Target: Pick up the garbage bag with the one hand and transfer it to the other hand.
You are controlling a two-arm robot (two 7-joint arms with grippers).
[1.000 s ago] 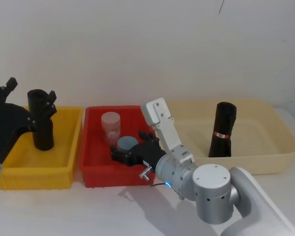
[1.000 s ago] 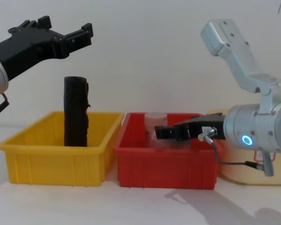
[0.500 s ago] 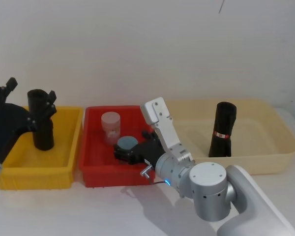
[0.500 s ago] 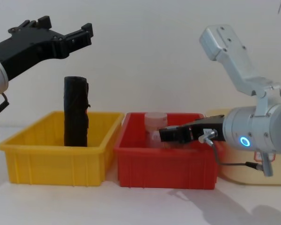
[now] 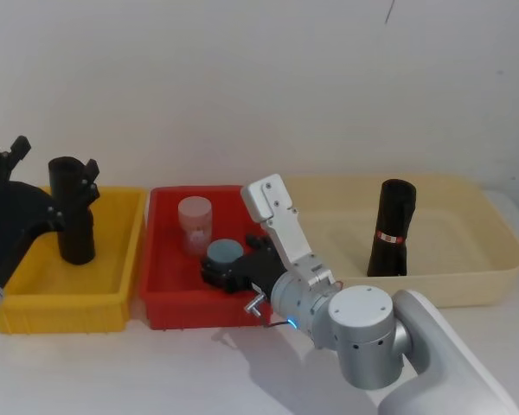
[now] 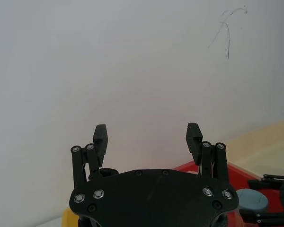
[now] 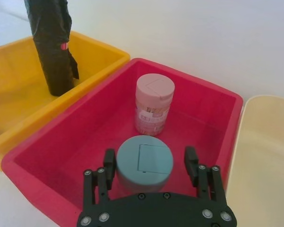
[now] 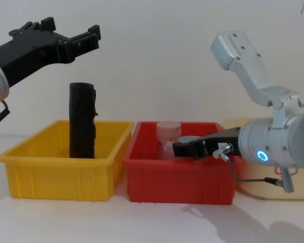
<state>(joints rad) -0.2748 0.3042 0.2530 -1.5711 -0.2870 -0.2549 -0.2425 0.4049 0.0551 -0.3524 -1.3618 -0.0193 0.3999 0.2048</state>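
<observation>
Head view, right pincer (image 5: 209, 274) now spread around blue-lidded jar (image 5: 225, 253), left pincer (image 5: 54, 166) unmoved, wide.

My left gripper (image 8: 71, 35) hangs high, fingers spread; my right gripper (image 7: 150, 163) reaches low, fingers apart.

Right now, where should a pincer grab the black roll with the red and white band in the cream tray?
Judging by its pose, the garbage bag stands upright and alone in the cream tray. Grip its upper body above the label band, coming from the side with jaws level, straddling the cylinder.
</observation>
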